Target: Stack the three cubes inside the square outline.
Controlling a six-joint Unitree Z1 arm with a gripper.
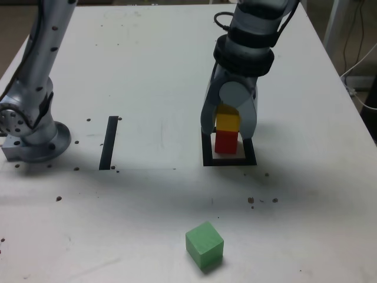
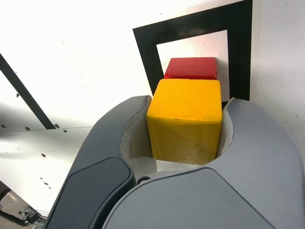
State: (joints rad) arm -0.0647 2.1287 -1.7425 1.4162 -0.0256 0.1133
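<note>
Two cubes nearly stacked: my end effector grips the yellow cube; I'd square it over the red cube before releasing.

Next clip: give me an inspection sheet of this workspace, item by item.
Surface: white table, dark specks scattered near the front.
Job's things: red cube inside the square outline; yellow cube on top of it; green cube alone near the front edge.
Clutter: black strip at the exterior view's left.
Tool: tool shut on yellow cube.
Cables: black cable on the arm; white cables off the table's right.
Surroundings: arm base at the exterior view's left.
</note>
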